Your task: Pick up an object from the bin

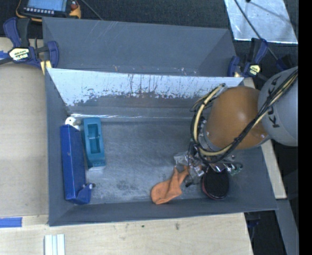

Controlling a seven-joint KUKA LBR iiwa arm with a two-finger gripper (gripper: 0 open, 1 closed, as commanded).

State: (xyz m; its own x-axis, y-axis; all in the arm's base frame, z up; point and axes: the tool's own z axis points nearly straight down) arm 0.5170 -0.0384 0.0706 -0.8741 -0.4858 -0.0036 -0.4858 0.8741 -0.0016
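Fingertips [183,161] of the gripper [188,168] pinch the upper tip of a limp orange rag [166,190] lying by the near edge of the bin [145,137], beside a black disc [215,186]. The grasp looks made; next comes a straight lift, gentle enough that the thin hold doesn't slip.

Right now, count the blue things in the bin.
2: a long dark blue bar along the bin's left wall, and a lighter blue block right beside it. The arm may hide others.
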